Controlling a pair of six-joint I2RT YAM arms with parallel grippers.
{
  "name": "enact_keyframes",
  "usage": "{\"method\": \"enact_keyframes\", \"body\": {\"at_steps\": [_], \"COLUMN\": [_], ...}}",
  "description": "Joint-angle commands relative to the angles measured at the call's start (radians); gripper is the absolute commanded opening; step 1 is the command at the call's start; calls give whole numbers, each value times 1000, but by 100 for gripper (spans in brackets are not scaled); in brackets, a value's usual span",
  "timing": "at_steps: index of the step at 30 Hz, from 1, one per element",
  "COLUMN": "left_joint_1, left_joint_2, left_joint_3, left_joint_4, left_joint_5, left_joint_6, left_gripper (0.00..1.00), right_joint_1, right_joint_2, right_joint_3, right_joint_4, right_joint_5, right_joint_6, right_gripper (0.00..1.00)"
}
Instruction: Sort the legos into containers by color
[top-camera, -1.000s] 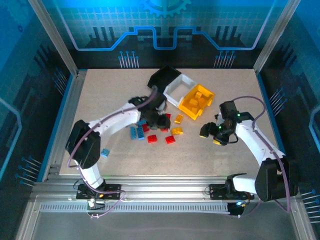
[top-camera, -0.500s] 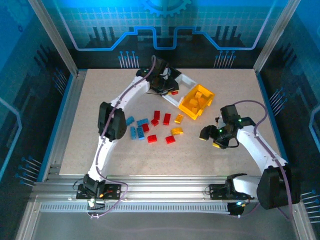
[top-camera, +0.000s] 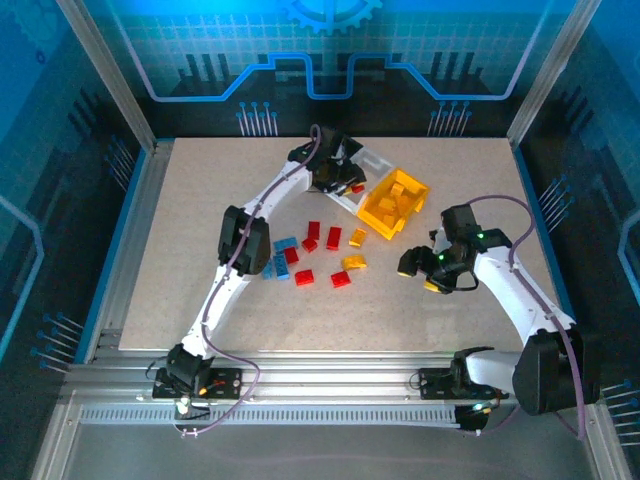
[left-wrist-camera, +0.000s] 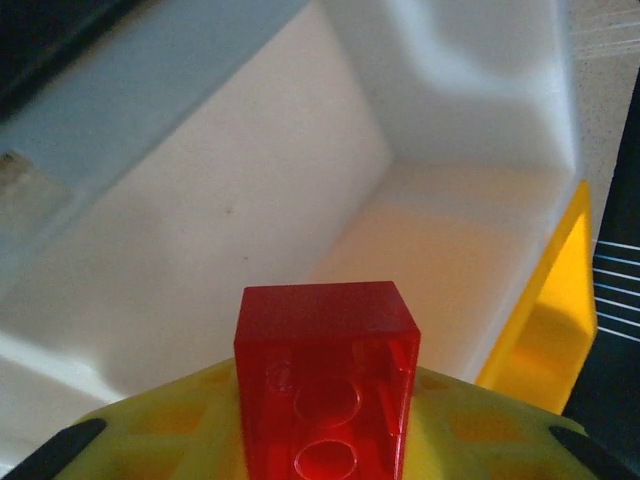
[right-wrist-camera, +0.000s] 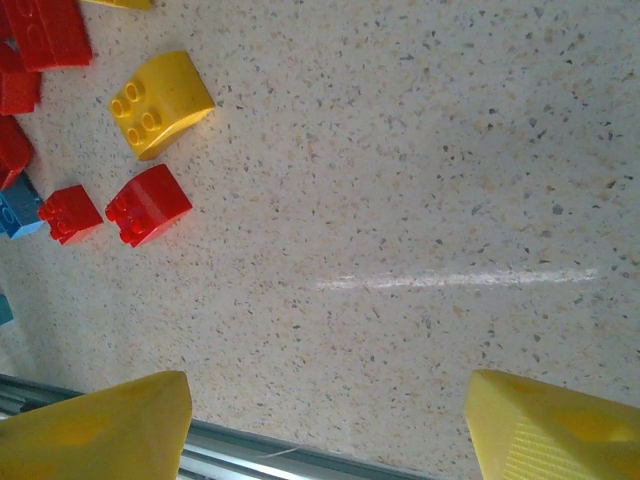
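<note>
Left wrist: red lego (left-wrist-camera: 326, 380) in pincer (left-wrist-camera: 322, 452)

Left arm reaches to 12 o'clock, left hand (top-camera: 347, 183) over the white bin (top-camera: 377, 158), red lego (top-camera: 357, 188) pinched at its tip. Bins sit in a diagonal touching row: black bin (top-camera: 322, 150) at 10 o'clock of the white one, yellow bin (top-camera: 376, 222) at 4 o'clock of it, with yellow-orange legos (top-camera: 400, 193) inside. Loose cluster mid-table (top-camera: 200, 200): blue legos (top-camera: 271, 264) on its 9 o'clock side, red legos (top-camera: 333, 237) in the middle, two yellow-orange pieces (top-camera: 354, 262) on its 3 o'clock side. Right hand (top-camera: 425, 272) is near the cluster at 3 o'clock, apart from it, over bare table; finger spread unclear from here.
</note>
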Motion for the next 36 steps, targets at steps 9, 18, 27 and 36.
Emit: {"method": "enact_keyframes", "body": {"at_steps": [9, 18, 27, 36], "left_joint_1": [-119, -171, -170, -156], "left_joint_2": [-68, -188, -229, -606], "left_joint_3": [-200, -410, -275, -639], "left_joint_4": [38, 121, 25, -1], "left_joint_5": [-16, -20, -41, -153], "left_joint_6": [12, -18, 35, 158], "left_gripper": [37, 46, 70, 74], "right_joint_1": [6, 0, -1, 162], "right_joint_2": [-8, -25, -39, 77], "right_joint_3": [13, 13, 56, 136], "right_joint_4": [-49, -58, -80, -93], "right_joint_5": [-23, -19, -5, 96], "right_joint_6": [-56, -85, -89, -65], "right_gripper": [74, 75, 79, 79]}}
